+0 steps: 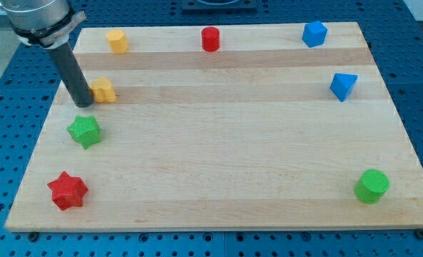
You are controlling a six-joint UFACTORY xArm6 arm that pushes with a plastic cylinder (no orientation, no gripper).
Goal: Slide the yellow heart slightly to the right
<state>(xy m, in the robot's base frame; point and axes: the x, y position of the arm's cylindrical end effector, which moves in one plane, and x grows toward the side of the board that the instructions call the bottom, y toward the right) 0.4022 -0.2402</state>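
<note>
The yellow heart (104,90) lies on the wooden board (225,143) near the view's left edge, in the upper half. My tip (83,103) rests on the board just left of the heart, touching or almost touching its left side. The dark rod rises from there toward the view's top left. A second yellow block (116,41), roughly hexagonal, sits above the heart near the board's top edge.
A green star (85,130) lies just below my tip. A red star (68,190) is at the bottom left. A red cylinder (210,38) is at top centre. A blue block (314,33) and a blue triangular block (343,86) are at the top right. A green cylinder (371,185) is at the bottom right.
</note>
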